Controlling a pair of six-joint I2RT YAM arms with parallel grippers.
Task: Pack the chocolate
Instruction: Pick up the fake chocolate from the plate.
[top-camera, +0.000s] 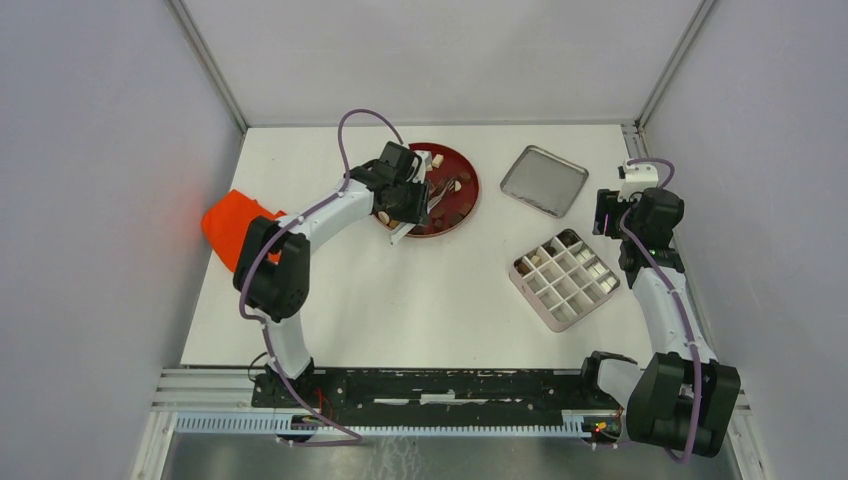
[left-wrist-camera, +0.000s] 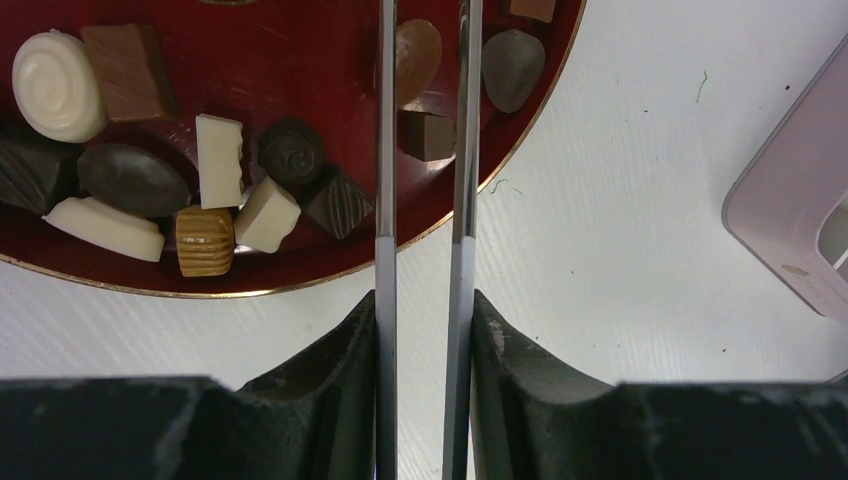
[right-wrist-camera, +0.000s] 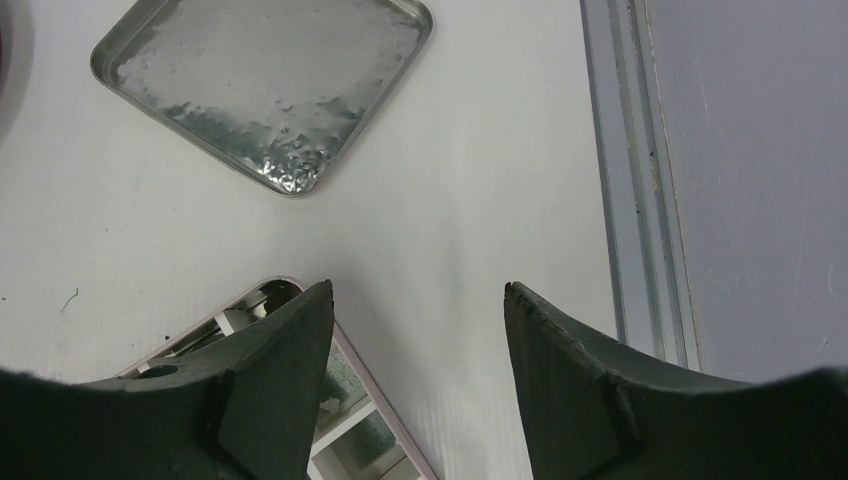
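The white table (top-camera: 400, 300) is carrying the red plate (left-wrist-camera: 300, 290), where most of the chocolate (left-wrist-camera: 220, 160) is lying; a few pieces are sitting in the divided box (top-camera: 565, 280). The right gripper (right-wrist-camera: 418, 290) is hanging open beside that box. The left gripper (left-wrist-camera: 422, 300) is clamping the tweezers (left-wrist-camera: 386, 150) over the plate (tips hidden), so it is worth straddling one piece squarely before squeezing.

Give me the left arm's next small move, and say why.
Probably lower the left pincer a little, then squeeze: the tweezers it grips stand parted, and in the wrist view a dark square chocolate on the red plate lies between their blades. The blade tips are out of frame, so height is a guess.
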